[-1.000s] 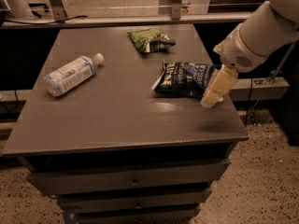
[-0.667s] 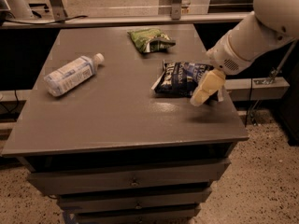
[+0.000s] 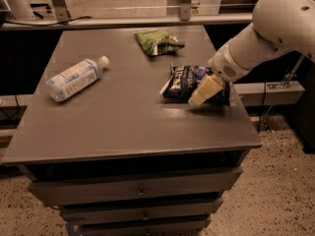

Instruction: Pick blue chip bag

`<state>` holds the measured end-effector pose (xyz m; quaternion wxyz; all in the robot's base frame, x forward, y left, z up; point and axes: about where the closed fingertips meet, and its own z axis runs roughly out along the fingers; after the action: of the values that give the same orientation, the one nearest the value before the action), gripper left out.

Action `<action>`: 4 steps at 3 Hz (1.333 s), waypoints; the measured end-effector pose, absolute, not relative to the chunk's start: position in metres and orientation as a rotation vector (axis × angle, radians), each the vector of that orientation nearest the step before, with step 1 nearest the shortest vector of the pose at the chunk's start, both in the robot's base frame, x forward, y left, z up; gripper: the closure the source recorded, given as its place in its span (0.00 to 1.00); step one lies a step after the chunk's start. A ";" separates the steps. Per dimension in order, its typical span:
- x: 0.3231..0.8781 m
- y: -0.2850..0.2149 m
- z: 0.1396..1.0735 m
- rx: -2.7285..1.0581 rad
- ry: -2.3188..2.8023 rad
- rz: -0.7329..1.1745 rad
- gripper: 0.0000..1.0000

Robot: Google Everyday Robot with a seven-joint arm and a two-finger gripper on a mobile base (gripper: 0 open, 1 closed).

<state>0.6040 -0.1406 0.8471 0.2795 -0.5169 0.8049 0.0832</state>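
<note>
Blue chip bag [image 3: 183,80]: lies flat at the right of the surface [image 3: 118,124], close to its right edge.
Hand [image 3: 205,90]: over the bag's near right corner; bag not yet grasped.
Open room: bare stretch near and left of the bag.
Count: one blue chip bag; one green bag [image 3: 158,41], far; one bottle [image 3: 76,77], left.

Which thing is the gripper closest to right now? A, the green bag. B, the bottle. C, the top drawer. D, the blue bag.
D: the gripper hangs over the front right part of the blue bag, near the right edge of the table, while the bottle lies far off to the left and the green bag sits farther back.
</note>
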 end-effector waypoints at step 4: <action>0.608 -0.124 0.924 -1.267 2.053 0.347 1.00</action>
<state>0.6077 -0.1237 0.9243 0.3452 -0.4879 0.7906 0.1335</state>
